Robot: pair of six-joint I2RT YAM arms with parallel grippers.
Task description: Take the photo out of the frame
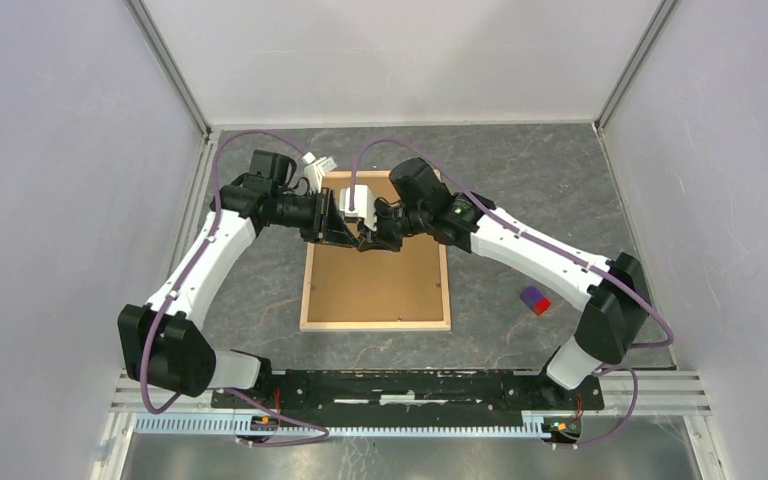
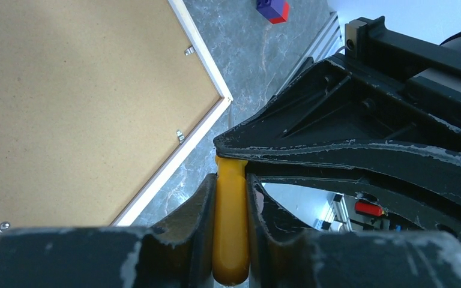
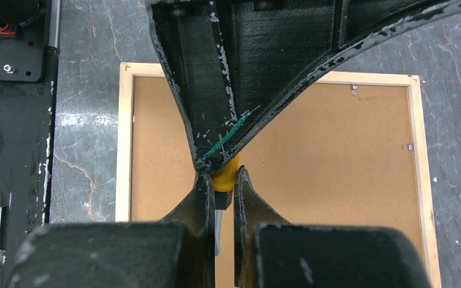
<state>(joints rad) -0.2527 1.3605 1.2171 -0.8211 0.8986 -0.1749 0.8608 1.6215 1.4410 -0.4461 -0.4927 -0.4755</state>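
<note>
The frame (image 1: 375,325) lies face down on the table, its brown backing panel (image 1: 375,285) up and small clips (image 3: 354,90) along its edge. The photo is hidden under the backing. Both grippers meet above the frame's far half. My left gripper (image 2: 231,180) is shut on the yellow handle (image 2: 230,228) of a screwdriver. My right gripper (image 3: 223,177) is shut on the same tool, where the yellow handle (image 3: 228,179) meets its black collar, and the silver blade (image 3: 218,228) runs back between the fingers. In the top view the left gripper (image 1: 350,237) and the right gripper (image 1: 370,241) nearly touch.
A small red-and-blue block (image 1: 534,300) lies on the table right of the frame, also in the left wrist view as the block (image 2: 273,9). Grey walls close the table on three sides. The black base rail (image 1: 410,385) runs along the near edge.
</note>
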